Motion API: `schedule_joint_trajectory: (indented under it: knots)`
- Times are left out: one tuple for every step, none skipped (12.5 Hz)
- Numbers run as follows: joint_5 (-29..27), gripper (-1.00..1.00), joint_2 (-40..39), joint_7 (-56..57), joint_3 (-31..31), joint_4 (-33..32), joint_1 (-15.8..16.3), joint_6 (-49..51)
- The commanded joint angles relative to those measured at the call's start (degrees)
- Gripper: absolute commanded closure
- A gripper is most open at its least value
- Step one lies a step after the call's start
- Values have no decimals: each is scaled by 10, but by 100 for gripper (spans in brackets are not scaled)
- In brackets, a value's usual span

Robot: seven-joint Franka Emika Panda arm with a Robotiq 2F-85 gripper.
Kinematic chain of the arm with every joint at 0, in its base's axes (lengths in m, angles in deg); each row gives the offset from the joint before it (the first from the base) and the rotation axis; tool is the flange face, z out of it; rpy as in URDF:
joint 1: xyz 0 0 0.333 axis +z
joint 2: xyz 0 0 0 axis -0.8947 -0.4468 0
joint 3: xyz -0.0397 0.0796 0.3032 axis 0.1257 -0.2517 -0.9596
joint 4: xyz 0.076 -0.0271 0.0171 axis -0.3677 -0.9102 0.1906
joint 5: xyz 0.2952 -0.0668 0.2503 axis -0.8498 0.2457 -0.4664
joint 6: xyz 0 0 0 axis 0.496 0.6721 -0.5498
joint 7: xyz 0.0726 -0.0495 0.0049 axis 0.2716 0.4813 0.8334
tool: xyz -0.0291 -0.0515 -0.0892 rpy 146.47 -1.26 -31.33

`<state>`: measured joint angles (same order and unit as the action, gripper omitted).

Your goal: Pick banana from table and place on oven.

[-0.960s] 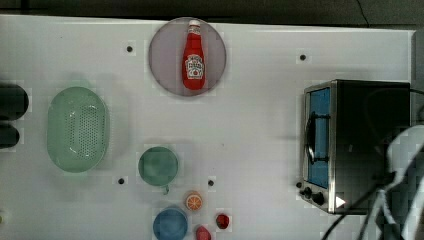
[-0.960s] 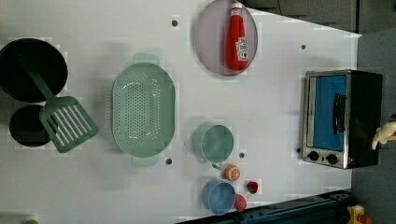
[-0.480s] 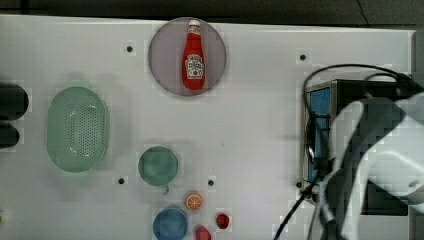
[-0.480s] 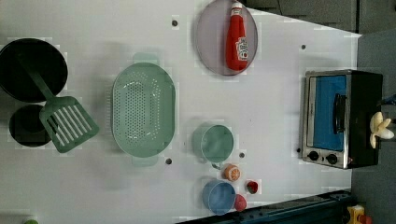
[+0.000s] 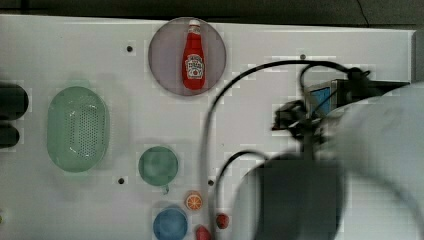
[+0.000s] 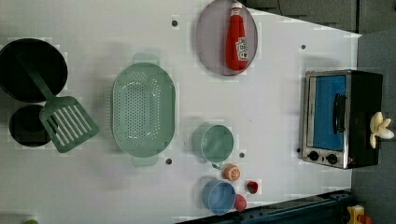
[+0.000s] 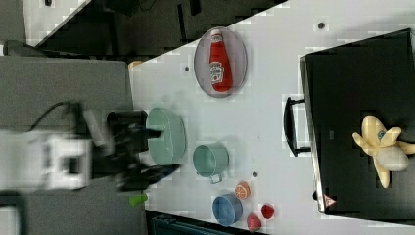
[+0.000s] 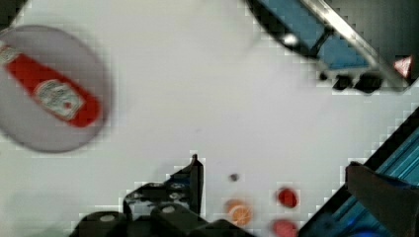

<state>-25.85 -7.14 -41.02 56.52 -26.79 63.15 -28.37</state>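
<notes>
The banana [image 7: 384, 147], a soft-looking pale yellow toy with its peel splayed in lobes around a whitish core, lies on the flat matte black top of the toaster oven [image 7: 362, 98]. In the left view the banana [image 6: 380, 128] sits at the far edge of the oven [image 6: 341, 119], a boxy unit with a silver front frame, blue-tinted glass door, dark bar handle and black knobs. A small red triangular sticker marks one corner of the oven; its writing is too small to read.

The tool [image 8: 274, 197] hangs above the smooth white bench [image 6: 275, 107], its dark fingers spread wide with nothing between them; in the right view the tool [image 7: 147, 152] is blurred and well apart from the oven.

A red ketchup bottle [image 5: 193, 62] with a white cap and a white shield-shaped label, unreadable, lies on a round grey plate [image 5: 165, 75]. Nearby are a perforated green oval colander [image 6: 142, 109], a green mug [image 6: 215, 142], a blue cup [image 6: 218, 196], an orange half [image 6: 231, 172] and a slotted green spatula [image 6: 67, 123] resting against a black pan [image 6: 18, 60]. In the top view the arm's pale body and black cables cover most of the oven.
</notes>
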Motion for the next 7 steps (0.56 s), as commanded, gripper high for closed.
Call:
schedule_joint_trajectory:
  knots:
    - [4,-100,27,-129,-53,10,20,-8]
    - [19,-100,33,-129,-68,10,20,-7]
    - [30,-100,37,-129,-80,9,20,0]
    - [31,-100,39,-129,-89,8,20,9]
    - [31,-100,40,-129,-95,8,20,15]
    - [31,-100,41,-129,-98,8,20,15]
    - [31,-100,41,-129,-98,8,20,15]
